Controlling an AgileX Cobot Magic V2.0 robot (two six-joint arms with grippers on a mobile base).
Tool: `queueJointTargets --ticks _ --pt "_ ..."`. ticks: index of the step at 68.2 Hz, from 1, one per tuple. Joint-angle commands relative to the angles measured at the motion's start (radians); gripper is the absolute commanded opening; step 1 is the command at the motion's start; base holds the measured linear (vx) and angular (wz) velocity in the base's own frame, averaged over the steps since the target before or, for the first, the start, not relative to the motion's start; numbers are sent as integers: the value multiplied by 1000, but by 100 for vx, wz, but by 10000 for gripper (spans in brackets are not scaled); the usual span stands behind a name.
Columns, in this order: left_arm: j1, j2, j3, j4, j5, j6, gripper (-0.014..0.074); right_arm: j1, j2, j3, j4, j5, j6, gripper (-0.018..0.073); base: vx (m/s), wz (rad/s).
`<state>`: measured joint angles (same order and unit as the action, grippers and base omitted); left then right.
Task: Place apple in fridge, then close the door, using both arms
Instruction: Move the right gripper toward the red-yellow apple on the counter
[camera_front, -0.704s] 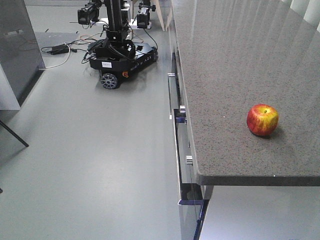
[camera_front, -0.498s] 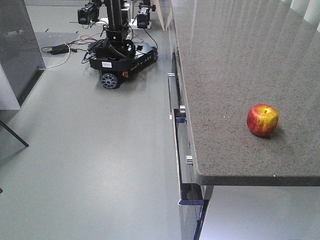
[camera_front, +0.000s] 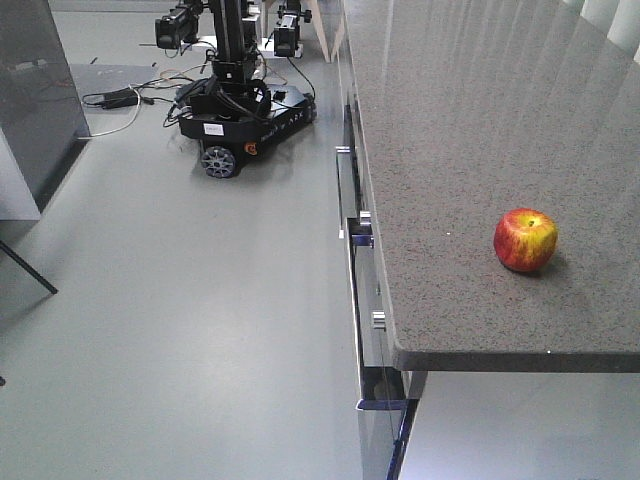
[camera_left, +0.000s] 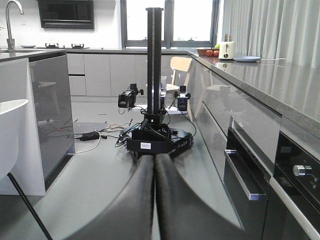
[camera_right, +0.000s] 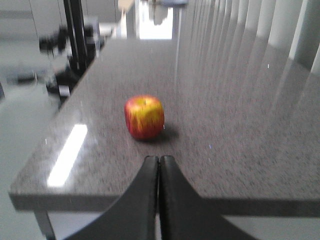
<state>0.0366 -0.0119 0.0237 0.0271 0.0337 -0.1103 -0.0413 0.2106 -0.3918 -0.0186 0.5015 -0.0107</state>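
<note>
Showed no change against the two earlier exterior frames: apple (camera_front: 525, 240) at the same spot on the grey bench (camera_front: 450, 120), towards its near edge but back from it. Stood upright, stem dimple up; round, with no marked long axis. Lay ahead of the right claw (camera_right: 159, 161), beyond its tips and slightly left of their line, apart from them and untouched; blurred in that view. Found right claw pressed fully together, gripping nothing. Left claw (camera_left: 153, 161) likewise narrowed to a closed seam, empty, aimed down the floor aisle at a black wheeled base (camera_left: 157, 144); apple outside that view.
</note>
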Motion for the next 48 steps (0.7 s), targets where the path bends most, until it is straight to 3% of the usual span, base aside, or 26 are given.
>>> queueJointTargets --ticks 1,12,29,35,41,48 --pt "-3 -14 29 0 -77 -9 -6 -5 104 -130 -9 82 -41 0 0 0" --pt "-3 -14 29 0 -77 -9 -6 -5 276 -282 19 238 -41 83 0 0" --pt "-3 -14 29 0 -77 -9 -6 -5 530 -408 79 286 -41 511 0 0" --pt "-3 -14 29 0 -77 -9 -6 -5 611 -439 77 289 -47 623 0 0" --pt "-3 -14 29 0 -77 -9 -6 -5 701 -472 77 289 -57 671 0 0" --pt "-3 -14 29 0 -77 -9 -6 -5 794 -522 77 293 -57 668 0 0"
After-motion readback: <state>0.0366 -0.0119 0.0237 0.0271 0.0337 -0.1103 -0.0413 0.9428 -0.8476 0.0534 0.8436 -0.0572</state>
